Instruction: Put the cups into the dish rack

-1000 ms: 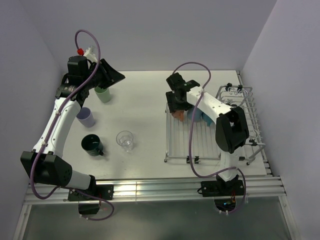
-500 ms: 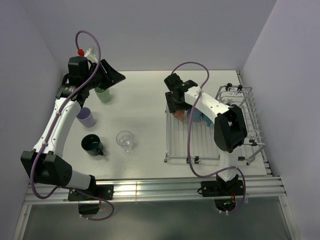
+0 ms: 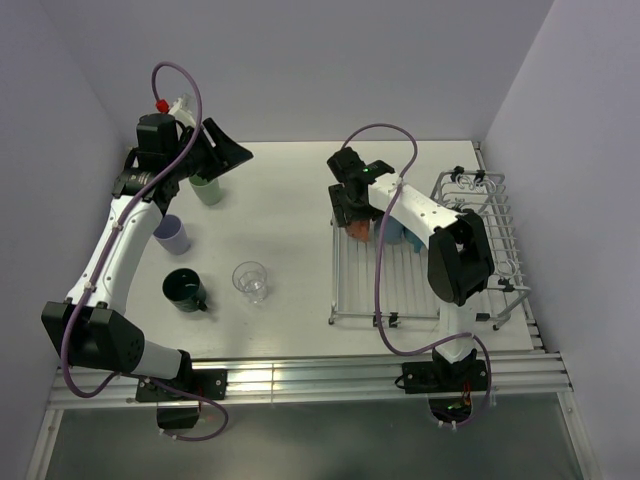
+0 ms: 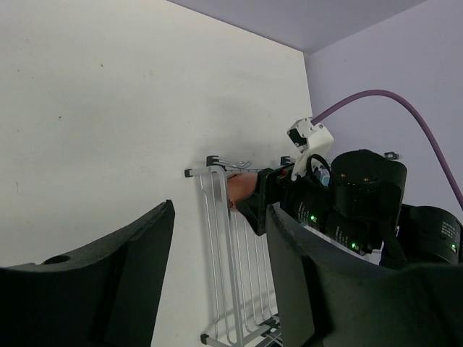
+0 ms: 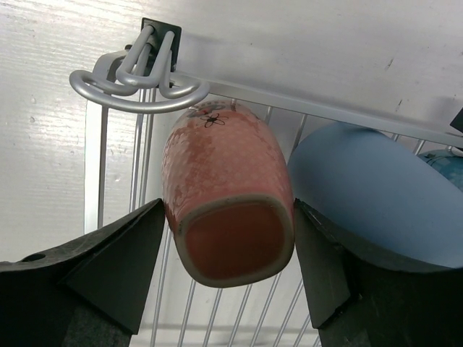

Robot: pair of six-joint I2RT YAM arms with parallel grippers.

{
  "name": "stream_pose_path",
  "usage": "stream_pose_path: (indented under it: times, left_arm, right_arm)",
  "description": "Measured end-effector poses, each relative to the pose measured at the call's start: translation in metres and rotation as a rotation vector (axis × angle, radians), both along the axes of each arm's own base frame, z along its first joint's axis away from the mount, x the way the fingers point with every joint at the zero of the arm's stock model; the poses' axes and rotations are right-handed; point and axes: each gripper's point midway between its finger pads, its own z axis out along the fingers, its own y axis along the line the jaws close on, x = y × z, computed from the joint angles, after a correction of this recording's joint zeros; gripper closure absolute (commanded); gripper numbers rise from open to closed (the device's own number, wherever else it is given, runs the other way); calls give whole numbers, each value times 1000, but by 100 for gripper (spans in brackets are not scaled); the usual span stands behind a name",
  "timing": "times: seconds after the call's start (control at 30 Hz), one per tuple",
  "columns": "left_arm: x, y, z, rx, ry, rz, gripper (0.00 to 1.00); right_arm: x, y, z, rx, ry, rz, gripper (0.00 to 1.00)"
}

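An orange cup (image 5: 224, 173) sits upside down at the far left corner of the dish rack (image 3: 420, 290), beside a light blue cup (image 5: 362, 188) and a blue one (image 3: 415, 238). My right gripper (image 5: 228, 210) is open, and its fingers stand close on either side of the orange cup (image 3: 356, 231). My left gripper (image 3: 225, 165) hovers open and empty over the pale green cup (image 3: 207, 189) at the back left. A lavender cup (image 3: 172, 234), a dark green mug (image 3: 185, 290) and a clear glass tumbler (image 3: 250, 281) stand on the table to the left.
The rack's raised wire side section (image 3: 500, 230) runs along the right, close to the right wall. A wire loop (image 5: 137, 79) at the rack's corner lies just behind the orange cup. Walls close in the table on the left, back and right.
The right jaws have widened a little round the orange cup, and that wrist has barely moved. The left jaws have spread wider, with the left arm nearly still.
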Motion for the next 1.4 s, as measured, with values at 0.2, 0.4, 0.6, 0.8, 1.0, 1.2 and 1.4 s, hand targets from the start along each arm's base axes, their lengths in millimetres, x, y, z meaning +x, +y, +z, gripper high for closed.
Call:
stream_pose_path:
  times: [0.2,0.4,0.6,0.8,1.0,1.2,1.4]
  left_arm:
    - [0,0,-1,0,4,0,39]
    - [0,0,-2,1,5,1,39]
    - [5,14,-13,53,32,81,39]
    - [19,46,-36,162,83,257,39]
    - [44,88,-60,300,151,478,40]
    - [73,129,-86,397,215,639,40]
    - [84,166,-133,438,329,717,41]
  right_arm:
    - [0,0,0,0,0,0,20]
    - [-1,1,1,1,0,5,20]
    - [-4,5,17,19,-30,15,20]
    - [-9,7,55,66,-109,27,20]
    - [-19,9,95,120,-197,47,20]
    - [-31,11,128,170,-269,67,20]
    - [-43,9,133,187,-282,81,20]
